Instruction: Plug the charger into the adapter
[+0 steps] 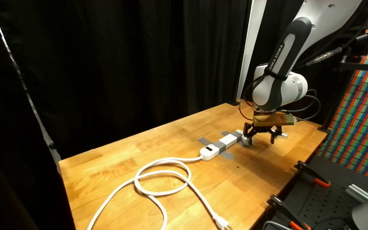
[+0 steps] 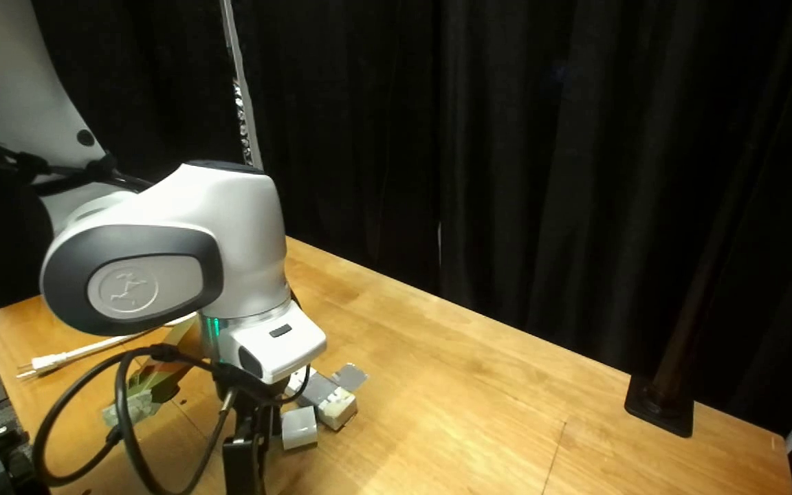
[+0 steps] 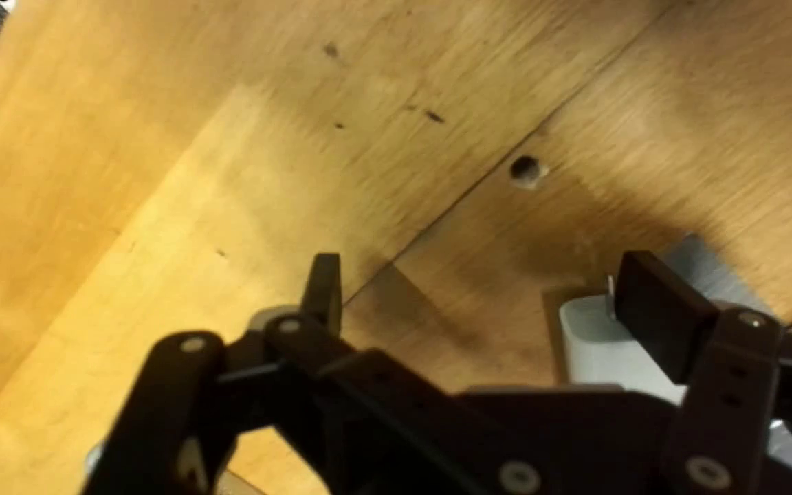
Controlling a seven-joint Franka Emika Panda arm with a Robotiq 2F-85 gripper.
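Tabletop (image 1: 251,179): grained wood, faint sheen. Charger (image 2: 299,427), adapter (image 1: 228,140): smooth plastic. Curtain (image 1: 107,80): matt cloth. Arm shell (image 2: 238,227): glossy.

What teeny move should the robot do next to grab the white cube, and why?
Maybe shift the open gripper gently sideways, to bring the white charger between its fingers. In the wrist view the charger sits off to one side, partly hidden by one finger; I can't tell if they touch. It lies beside the adapter, not yet plugged in.

charger (image 2: 299,427) | on table (image 1: 264,179), just beside adapter (image 1: 228,140) (contact unclear) | at end away from cable (image 1: 158,193)
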